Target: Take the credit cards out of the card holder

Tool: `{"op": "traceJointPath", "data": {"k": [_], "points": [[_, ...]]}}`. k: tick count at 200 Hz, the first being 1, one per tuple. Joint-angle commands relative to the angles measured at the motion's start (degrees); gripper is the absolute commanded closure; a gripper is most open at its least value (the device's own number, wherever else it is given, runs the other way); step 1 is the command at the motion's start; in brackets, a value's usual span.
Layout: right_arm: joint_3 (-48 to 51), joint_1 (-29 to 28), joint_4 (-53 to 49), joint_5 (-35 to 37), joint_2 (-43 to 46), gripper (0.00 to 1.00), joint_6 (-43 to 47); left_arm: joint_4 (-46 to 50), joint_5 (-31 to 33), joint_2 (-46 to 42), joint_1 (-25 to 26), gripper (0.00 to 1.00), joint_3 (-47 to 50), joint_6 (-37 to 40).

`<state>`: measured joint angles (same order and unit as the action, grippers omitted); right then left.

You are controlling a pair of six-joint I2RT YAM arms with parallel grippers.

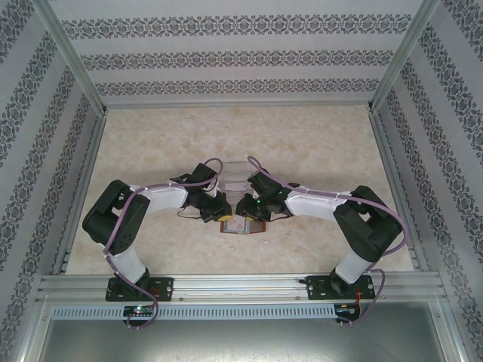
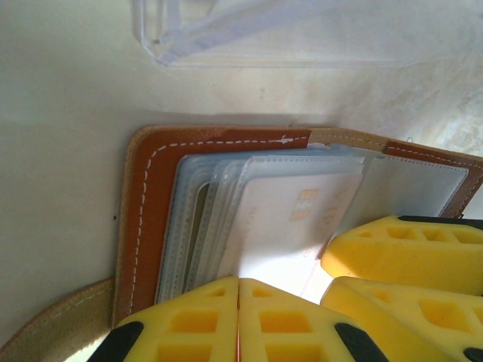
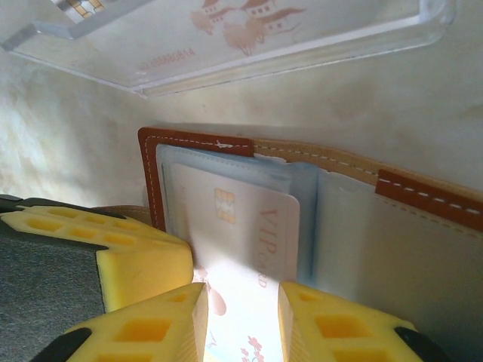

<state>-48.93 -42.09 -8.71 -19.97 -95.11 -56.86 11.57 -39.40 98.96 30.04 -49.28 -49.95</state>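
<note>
Pale table (image 1: 151, 151), card holder (image 2: 147, 211) partly cropped

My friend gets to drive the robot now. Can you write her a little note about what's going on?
The left gripper has its fingers shut, down at the left side of the open card holder.
The right gripper has its fingers slightly apart over a chip card in the holder; no firm grip seen.
Done: at least one printed card lies in the clear tray.
Left: pull out the chip card, then any others in the sleeves.
</note>
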Motion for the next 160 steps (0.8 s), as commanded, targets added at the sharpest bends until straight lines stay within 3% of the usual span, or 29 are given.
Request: {"op": "traceJointPath", "data": {"k": [1,61,114,160], "points": [[0.0,0.5,-3.6,2.6,-0.4,0.70,1.4,3.0,2.0,0.0,0.6,0.93,-0.3,0.8],[-1.4,0.5,-8.0,5.4,2.0,0.70,2.9,3.0,2.0,0.0,0.6,0.92,-0.2,0.8],[-0.6,0.4,-1.4,0.2,2.1,0.71,0.7,2.9,2.0,0.0,0.7,0.92,-0.2,0.7],[-0.4,0.4,-0.7,0.0,0.1,0.72,0.5,2.9,2.1,-0.1,0.6,0.92,0.0,0.8]]}}
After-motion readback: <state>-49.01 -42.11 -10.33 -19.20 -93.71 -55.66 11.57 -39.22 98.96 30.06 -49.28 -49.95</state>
